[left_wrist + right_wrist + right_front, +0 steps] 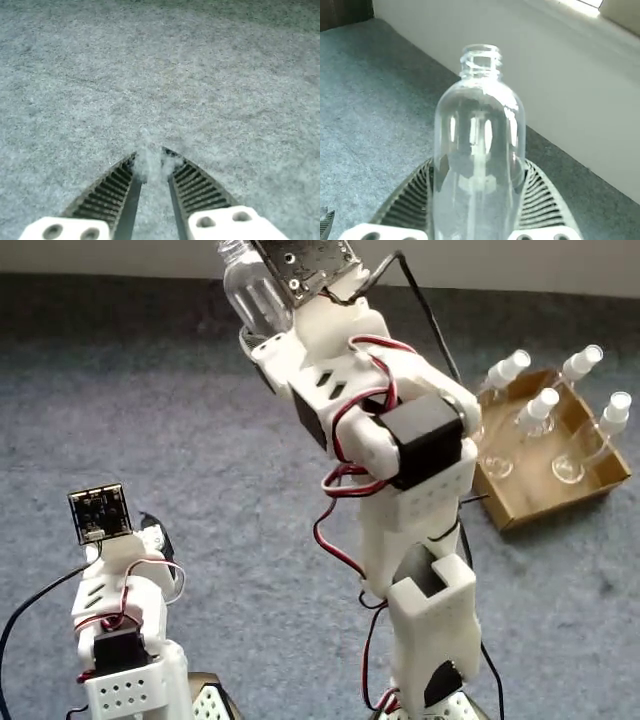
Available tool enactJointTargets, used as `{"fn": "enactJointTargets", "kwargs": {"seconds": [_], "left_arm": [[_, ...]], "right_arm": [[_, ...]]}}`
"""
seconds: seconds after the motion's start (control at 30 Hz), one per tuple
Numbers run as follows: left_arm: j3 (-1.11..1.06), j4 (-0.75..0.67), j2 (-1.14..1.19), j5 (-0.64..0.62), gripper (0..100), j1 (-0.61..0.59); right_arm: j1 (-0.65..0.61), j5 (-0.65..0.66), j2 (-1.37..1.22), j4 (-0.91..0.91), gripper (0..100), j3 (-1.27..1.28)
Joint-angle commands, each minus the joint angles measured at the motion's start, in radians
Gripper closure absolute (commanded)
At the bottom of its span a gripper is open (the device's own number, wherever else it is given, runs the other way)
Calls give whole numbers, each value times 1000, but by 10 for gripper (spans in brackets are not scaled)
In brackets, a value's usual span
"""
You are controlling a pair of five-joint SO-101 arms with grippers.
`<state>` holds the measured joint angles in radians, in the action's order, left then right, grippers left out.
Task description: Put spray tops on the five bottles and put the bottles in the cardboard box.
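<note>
Grey carpeted tabletop; pinches clear capless plastic bottle [480,125] in right gripper [477,165] at twelve o'clock, with left gripper [150,152] shut, empty, at eight o'clock. Seems last capping step, with four spray-topped bottles [541,403] in brown cardboard box [560,502] at three o'clock; calls for a spray top next.

Clear uncapped bottle [480,140] in right tool [479,167]; 4 other bottles [495,460] w/ white spray tops [545,400] in cardboard box [535,497].
</note>
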<state>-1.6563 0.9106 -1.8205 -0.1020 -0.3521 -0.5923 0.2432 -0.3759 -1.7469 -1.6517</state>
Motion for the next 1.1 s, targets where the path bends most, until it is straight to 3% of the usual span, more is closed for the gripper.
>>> {"fn": "enactJointTargets", "kwargs": {"seconds": [0.0,0.63,0.9,1.07], "left_arm": [[4,-21,-10,11,990,30],[2,-20,-10,12,990,30],[1,-20,-10,12,990,30],[1,-20,-10,12,989,30]], "right_arm": [[13,-11,94,-22,976,-107],[16,-14,255,-22,977,-107],[174,-12,308,-22,977,-105],[194,-11,378,-22,977,-65]]}}
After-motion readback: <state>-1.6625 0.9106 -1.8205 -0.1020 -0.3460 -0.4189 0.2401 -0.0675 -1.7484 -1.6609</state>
